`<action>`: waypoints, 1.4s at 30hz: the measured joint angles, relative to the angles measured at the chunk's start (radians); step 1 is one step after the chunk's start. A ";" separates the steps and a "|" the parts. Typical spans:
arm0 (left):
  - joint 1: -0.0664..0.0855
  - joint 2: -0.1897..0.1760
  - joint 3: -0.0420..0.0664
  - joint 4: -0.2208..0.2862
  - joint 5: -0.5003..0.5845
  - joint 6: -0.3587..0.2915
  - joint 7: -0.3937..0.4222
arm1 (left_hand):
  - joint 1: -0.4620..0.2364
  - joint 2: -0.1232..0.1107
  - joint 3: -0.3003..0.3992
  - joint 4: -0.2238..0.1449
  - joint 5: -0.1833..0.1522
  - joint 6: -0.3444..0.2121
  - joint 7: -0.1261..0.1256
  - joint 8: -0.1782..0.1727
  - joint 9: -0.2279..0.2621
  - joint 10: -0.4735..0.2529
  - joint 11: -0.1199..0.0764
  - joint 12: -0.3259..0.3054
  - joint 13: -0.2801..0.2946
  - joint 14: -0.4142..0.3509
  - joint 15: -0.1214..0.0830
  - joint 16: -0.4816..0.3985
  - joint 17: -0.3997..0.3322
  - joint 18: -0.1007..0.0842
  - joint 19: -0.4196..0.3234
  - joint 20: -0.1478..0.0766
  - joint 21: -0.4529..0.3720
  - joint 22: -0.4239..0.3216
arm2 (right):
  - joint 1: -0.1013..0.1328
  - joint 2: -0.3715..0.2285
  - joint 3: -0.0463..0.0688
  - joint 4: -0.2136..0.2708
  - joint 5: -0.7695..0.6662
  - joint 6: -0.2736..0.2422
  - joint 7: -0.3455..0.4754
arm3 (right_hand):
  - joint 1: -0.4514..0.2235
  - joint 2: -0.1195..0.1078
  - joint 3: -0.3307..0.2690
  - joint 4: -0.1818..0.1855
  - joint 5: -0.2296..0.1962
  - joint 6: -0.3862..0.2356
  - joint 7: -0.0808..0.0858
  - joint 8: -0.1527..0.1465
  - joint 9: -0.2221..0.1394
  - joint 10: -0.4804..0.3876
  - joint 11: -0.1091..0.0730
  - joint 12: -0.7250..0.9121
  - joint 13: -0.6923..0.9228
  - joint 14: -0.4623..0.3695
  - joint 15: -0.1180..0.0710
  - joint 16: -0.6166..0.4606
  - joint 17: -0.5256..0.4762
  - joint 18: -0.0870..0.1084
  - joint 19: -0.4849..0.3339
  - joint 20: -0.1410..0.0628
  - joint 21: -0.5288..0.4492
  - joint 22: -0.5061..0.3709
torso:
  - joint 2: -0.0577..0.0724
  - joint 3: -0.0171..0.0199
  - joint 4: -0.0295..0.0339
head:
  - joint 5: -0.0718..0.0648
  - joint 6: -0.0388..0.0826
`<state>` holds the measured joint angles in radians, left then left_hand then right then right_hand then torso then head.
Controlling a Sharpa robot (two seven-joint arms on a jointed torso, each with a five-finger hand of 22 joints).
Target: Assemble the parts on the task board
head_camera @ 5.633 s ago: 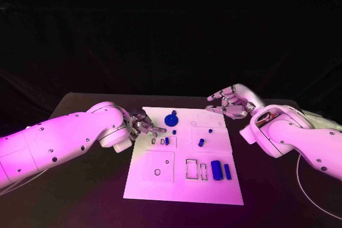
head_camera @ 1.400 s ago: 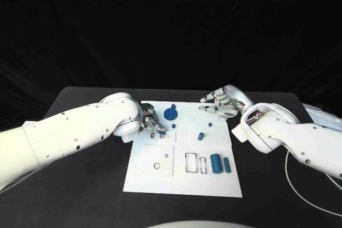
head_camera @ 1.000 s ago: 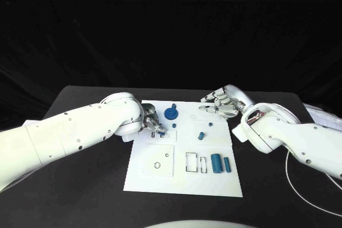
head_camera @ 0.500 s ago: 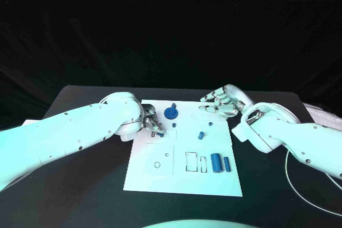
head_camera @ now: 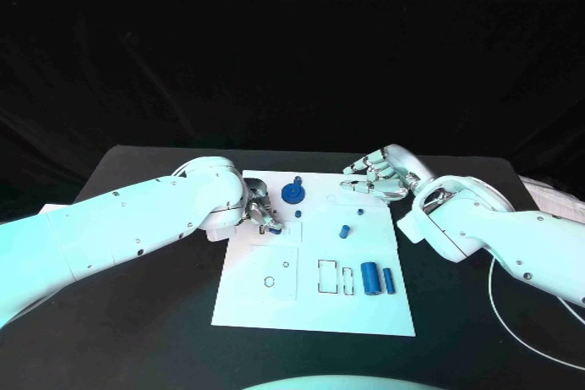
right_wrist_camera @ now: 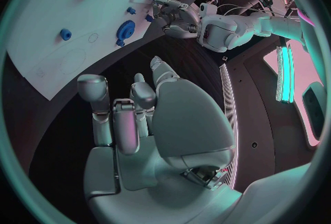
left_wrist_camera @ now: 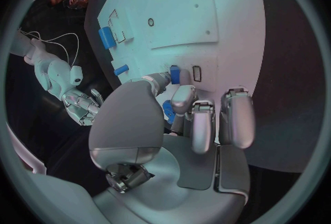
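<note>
The white task board [head_camera: 262, 301] lies mid-table. My left hand [head_camera: 259, 211] reaches over its left side, where thumb and a finger pinch a small blue part [left_wrist_camera: 174, 73] standing beside an empty slot [left_wrist_camera: 196, 73]. Just beyond that hand a blue gear [head_camera: 292, 195] stands on the board. A short blue peg [head_camera: 344, 232] lies mid-board, and two blue cylinders [head_camera: 369, 280] lie near the right edge. My right hand [head_camera: 378, 177] hovers over the board's far right corner, fingers loosely bent, holding nothing. From the right wrist the gear [right_wrist_camera: 126, 29] and my left hand [right_wrist_camera: 176, 17] are visible.
Rectangular cut-outs [head_camera: 328, 277] and a round hole [head_camera: 268, 282] mark the near half of the board. Black table [head_camera: 146, 322] surrounds it. A white cable [head_camera: 494, 280] runs along my right arm.
Since the earliest frame my left hand has moved its fingers down onto the small blue part by the slots. It has held there for the last second. My right hand has barely moved.
</note>
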<state>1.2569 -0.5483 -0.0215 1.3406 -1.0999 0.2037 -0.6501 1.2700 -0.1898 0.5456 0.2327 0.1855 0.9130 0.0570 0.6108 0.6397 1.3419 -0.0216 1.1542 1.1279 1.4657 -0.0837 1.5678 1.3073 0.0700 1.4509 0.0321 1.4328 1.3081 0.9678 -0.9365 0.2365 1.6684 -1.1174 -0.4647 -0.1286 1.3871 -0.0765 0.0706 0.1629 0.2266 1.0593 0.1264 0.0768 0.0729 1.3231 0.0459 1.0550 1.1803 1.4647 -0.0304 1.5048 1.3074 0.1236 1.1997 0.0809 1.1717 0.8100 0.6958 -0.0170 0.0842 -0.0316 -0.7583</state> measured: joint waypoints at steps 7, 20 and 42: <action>0.001 0.007 0.000 -0.006 -0.003 0.004 -0.002 | -0.022 0.007 0.013 -0.013 0.000 0.006 -0.002 0.000 0.005 0.011 -0.004 0.011 0.009 0.000 0.000 0.000 0.001 0.000 0.000 0.000 0.000 0.000 | 0.000 -0.001 0.000 0.002 0.000 0.000 0.001 | 0.000 0.000 0.003 0.003 0.000 0.000 0.000 0.000 0.000 0.000 0.000 0.000 -0.002 0.000 0.000 0.000 0.000 0.000 0.000 0.000 -0.004 -0.001 | 0.000 0.0002 -0.0001 | 0.001 0.000; 0.002 0.021 0.000 -0.019 -0.008 0.014 -0.008 | -0.108 0.034 0.063 -0.064 0.014 0.027 -0.013 0.008 0.009 0.039 -0.018 0.043 0.042 0.000 0.000 0.000 0.001 -0.016 0.009 -0.009 0.012 0.000 | 0.000 -0.002 0.000 0.006 0.002 0.000 0.001 | 0.000 0.000 0.003 0.003 0.004 0.000 0.000 0.000 0.000 0.000 0.000 0.000 -0.002 0.000 0.000 0.000 0.001 0.000 0.000 0.000 -0.004 -0.001 | 0.000 0.0013 -0.0010 | 0.002 -0.002; 0.003 0.050 0.000 -0.055 -0.012 0.035 -0.010 | -0.189 0.052 0.080 -0.111 0.022 0.061 -0.015 0.002 0.001 0.061 -0.029 0.065 0.070 0.000 -0.007 0.000 0.000 -0.015 0.014 -0.014 0.030 0.000 | 0.000 -0.003 0.000 0.009 0.008 0.000 0.004 | 0.000 0.000 0.003 0.003 0.004 0.000 0.000 0.000 0.000 0.000 0.000 0.000 -0.005 0.000 0.000 -0.006 0.000 0.000 0.000 0.000 -0.004 -0.004 | 0.000 0.0002 -0.0004 | 0.001 -0.005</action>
<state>1.2595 -0.4978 -0.0217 1.2854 -1.1117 0.2391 -0.6605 1.0809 -0.1373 0.6251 0.1221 0.2076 0.9741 0.0420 0.6125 0.6410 1.4030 -0.0502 1.2197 1.1983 1.4657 -0.0911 1.5678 1.3077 0.0548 1.4651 0.0179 1.4628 1.3077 0.9677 -0.9394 0.2366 1.6772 -1.1096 -0.4648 -0.1246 1.3872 -0.0765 0.0734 0.1657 0.2305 1.0593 0.1264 0.0768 0.0729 1.3231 0.0459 1.0550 1.1755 1.4647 -0.0304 1.4987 1.3078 0.1236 1.1998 0.0809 1.1681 0.8065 0.6959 -0.0168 0.0838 -0.0308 -0.7631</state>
